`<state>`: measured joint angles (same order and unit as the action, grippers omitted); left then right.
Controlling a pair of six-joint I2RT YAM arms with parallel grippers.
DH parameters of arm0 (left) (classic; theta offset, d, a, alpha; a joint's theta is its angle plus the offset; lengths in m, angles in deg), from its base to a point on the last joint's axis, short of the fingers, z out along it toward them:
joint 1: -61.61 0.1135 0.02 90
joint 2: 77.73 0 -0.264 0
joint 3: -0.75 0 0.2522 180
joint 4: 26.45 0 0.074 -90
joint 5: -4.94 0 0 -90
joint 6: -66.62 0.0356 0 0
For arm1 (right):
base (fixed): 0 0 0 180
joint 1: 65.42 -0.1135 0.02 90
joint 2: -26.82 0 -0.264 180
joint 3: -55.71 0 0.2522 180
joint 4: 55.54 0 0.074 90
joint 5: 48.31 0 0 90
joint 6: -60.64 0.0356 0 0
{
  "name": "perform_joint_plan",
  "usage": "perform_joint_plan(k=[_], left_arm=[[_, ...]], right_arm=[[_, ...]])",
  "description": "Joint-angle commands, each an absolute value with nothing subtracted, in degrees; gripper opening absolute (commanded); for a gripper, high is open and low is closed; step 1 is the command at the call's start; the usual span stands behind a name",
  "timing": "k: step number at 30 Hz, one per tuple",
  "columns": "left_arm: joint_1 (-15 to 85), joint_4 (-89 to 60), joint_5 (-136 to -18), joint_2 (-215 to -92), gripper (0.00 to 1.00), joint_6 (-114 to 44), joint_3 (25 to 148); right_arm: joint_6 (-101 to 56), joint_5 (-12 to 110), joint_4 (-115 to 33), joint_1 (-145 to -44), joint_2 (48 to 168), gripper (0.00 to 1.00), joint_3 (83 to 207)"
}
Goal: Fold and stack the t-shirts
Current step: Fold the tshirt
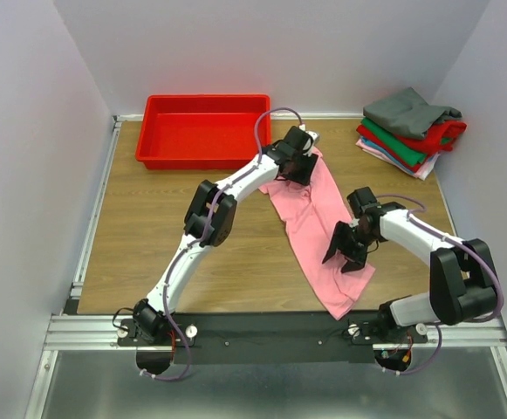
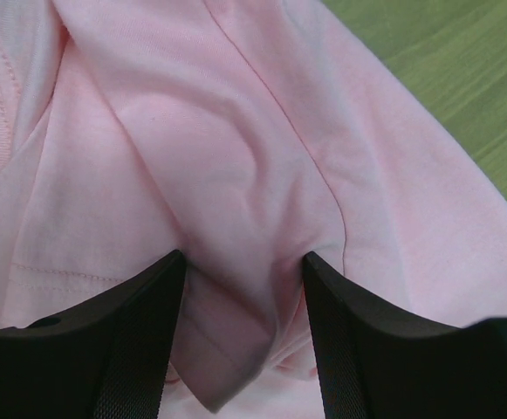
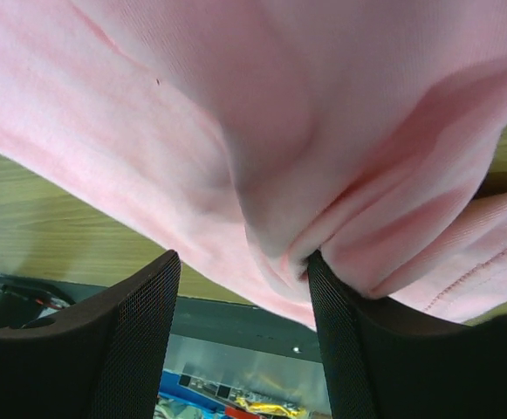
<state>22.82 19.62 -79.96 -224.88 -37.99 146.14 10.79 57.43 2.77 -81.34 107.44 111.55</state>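
Our left pincer [image 2: 244,258] and right pincer [image 3: 243,258] both stand open over the pink t-shirt [image 1: 310,220] beside the red tray [image 1: 201,131].

No text, label, brand, number or sign can be read in any view. The pink shirt [image 2: 236,166] at the left gripper [image 2: 244,255] shows only plain cloth and stitched seams. Just below the right gripper [image 3: 243,255], some small coloured shapes [image 3: 227,400] are too blurred to tell whether they carry any lettering.
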Motion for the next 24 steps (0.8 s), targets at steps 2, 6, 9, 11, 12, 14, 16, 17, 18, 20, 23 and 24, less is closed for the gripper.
perform_joint_plan(k=[2, 6, 9, 11, 12, 14, 16, 17, 18, 20, 23, 24], left_arm=[[24.1, 20.1, -76.5, -228.4, 0.70, -37.4, 148.2], [24.1, 18.7, -74.3, -226.2, 0.82, -37.2, 149.2], [24.1, 18.1, -74.4, -222.4, 0.83, -37.7, 147.9], [24.1, 17.4, -75.3, -218.3, 0.83, -38.4, 144.9], [24.1, 16.7, -75.8, -215.4, 0.83, -39.5, 141.9], [24.1, 16.9, -77.0, -213.0, 0.83, -41.3, 139.2], [24.2, 18.4, -78.0, -210.9, 0.83, -43.1, 136.1], [24.2, 18.9, -78.1, -210.5, 0.83, -44.0, 134.9], [24.1, 19.1, -77.9, -209.6, 0.83, -45.8, 132.3], [24.1, 18.2, -77.1, -209.1, 0.83, -47.0, 129.3], [24.0, 17.7, -77.2, -210.1, 0.83, -47.7, 126.7], [24.0, 17.6, -77.2, -210.6, 0.83, -48.0, 126.5]], right_arm=[[10.6, 60.3, 3.6, -82.3, 107.9, 0.68, 114.6], [11.4, 57.7, 5.6, -82.4, 105.3, 0.68, 117.2], [10.9, 56.0, 7.3, -82.4, 103.8, 0.68, 120.3], [9.5, 54.4, 7.6, -82.4, 103.7, 0.69, 122.5], [8.3, 53.6, 7.7, -82.4, 103.9, 0.70, 123.3], [7.6, 51.5, 7.6, -82.4, 105.5, 0.71, 125.4], [5.2, 48.7, 7.3, -82.4, 107.7, 0.72, 126.6], [4.6, 48.0, 6.5, -82.4, 108.6, 0.72, 126.9], [3.3, 47.0, 5.9, -82.3, 110.7, 0.72, 127.5], [2.2, 46.7, 3.3, -82.4, 112.2, 0.72, 127.6], [1.1, 47.5, 0.1, -82.3, 114.5, 0.72, 127.0], [1.1, 47.7, -0.6, -82.4, 114.9, 0.72, 126.6]])
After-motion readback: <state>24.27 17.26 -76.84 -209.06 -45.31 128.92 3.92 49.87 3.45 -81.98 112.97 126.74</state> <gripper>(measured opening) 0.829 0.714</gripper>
